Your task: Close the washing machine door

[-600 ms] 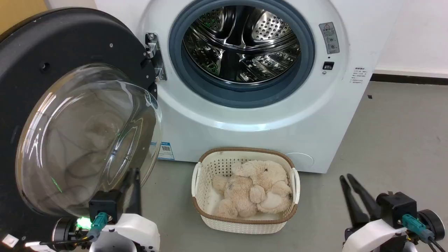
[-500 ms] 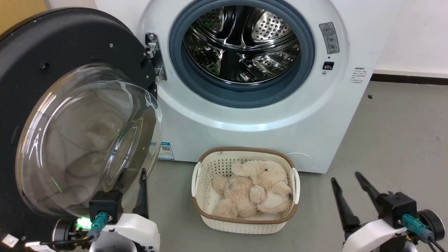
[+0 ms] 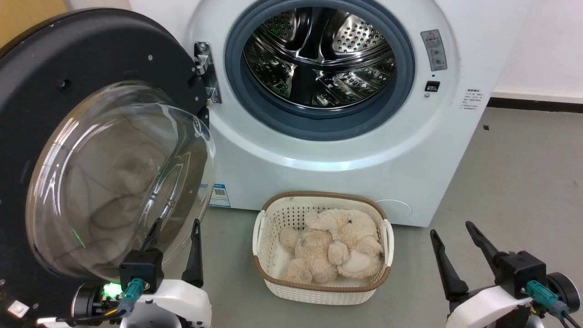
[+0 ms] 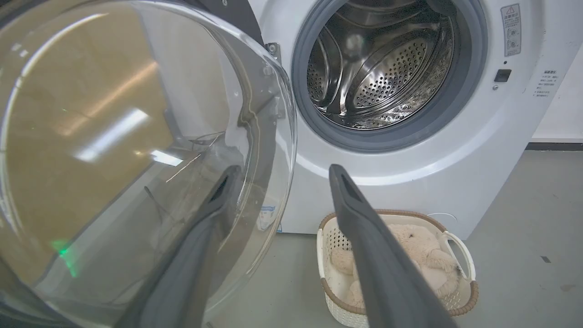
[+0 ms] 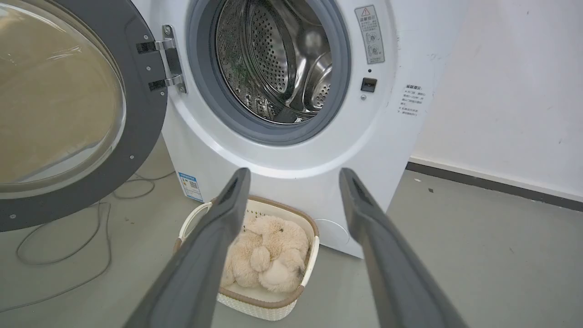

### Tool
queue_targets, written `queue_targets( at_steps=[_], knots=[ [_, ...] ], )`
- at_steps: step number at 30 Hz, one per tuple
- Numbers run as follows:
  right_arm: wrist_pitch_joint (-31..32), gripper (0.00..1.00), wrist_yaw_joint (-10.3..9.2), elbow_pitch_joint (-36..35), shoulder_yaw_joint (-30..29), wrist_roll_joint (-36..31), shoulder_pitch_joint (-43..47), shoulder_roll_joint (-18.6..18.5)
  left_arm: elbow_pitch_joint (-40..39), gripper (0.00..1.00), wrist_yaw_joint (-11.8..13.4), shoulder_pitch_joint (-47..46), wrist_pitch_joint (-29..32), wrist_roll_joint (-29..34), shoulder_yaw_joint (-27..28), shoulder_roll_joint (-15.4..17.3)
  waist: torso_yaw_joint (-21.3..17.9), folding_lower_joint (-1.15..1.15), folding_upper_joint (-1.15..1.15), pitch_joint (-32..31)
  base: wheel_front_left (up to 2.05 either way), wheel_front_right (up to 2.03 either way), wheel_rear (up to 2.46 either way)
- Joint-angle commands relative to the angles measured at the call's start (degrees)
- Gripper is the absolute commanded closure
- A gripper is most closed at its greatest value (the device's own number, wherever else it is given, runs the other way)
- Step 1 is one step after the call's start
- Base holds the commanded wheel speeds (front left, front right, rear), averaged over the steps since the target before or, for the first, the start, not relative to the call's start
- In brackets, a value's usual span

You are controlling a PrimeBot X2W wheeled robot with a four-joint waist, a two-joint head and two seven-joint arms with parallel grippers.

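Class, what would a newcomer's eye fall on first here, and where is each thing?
The washing machine door, black-rimmed with a bulging glass bowl, stands wide open at the left. Right of it the washing machine shows its shiny steel drum. On the floor in front sits a white basket holding a beige plush toy.

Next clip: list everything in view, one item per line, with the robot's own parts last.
washing machine: one, white, centre of the head view
washing machine door: one, black rim with clear glass bowl, standing open on the left
hinge: one, metal, between the door and the machine's front
drum: one, perforated steel, inside the round opening
gasket: one, grey, ringing the opening
sticker: one, blue, low on the machine's front
basket: one, white with brown rim, on the grey floor before the machine
plush toy: one, beige, lying in the basket
left gripper: one, dark fingers, open, low by the door glass
right gripper: one, dark fingers, open, lower right
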Motion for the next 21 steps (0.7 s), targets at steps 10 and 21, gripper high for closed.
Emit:
queue_targets(
  at_steps=[10, 21],
  knots=[
    [-1.67, 0.00, 0.01, -0.34, 0.08, 0.53, 0.42, 0.06, 0.44, 0.00, 0.70, 0.10, -1.68, -0.29, -0.59, 0.16, 2.13, 0.00, 0.00, -0.20, 0.00, 0.00, 0.00],
    [-2.98, 0.00, 0.01, -0.28, 0.61, 0.80, 0.71, 0.09, 0.59, 0.00, 1.29, 0.35, -3.00, -0.41, -1.19, 0.36, 6.00, 0.00, 0.00, -0.49, 0.00, 0.00, 0.00]
  ],
)
